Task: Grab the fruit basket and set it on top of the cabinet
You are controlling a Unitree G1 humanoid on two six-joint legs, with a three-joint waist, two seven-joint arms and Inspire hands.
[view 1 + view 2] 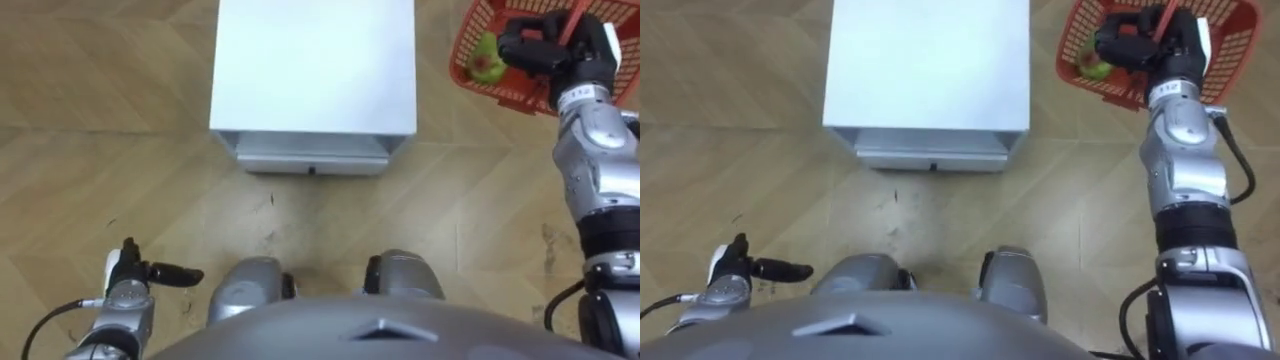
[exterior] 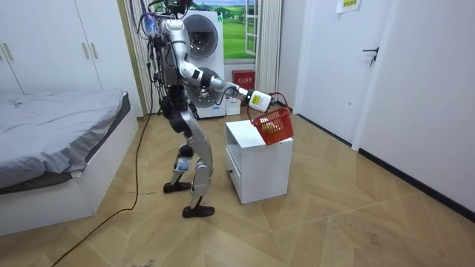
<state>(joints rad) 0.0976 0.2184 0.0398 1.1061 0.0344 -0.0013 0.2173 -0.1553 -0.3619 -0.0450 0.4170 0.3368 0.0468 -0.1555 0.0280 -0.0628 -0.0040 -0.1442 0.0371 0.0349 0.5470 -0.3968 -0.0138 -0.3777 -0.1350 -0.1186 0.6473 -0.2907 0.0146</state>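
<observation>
Red fruit basket being held up in air by right hand, fingers being curled round its handle. Basket being hung just beside white cabinet, green fruit inside. Left hand being held low, fingers loose, nothing in it. Pick-up being judged as done, only steady holding being left.

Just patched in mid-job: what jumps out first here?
The red basket, a green fruit inside, hangs from the right hand curled round its handle, to the right of the white cabinet. The left hand hangs open, low by the robot's left side.
</observation>
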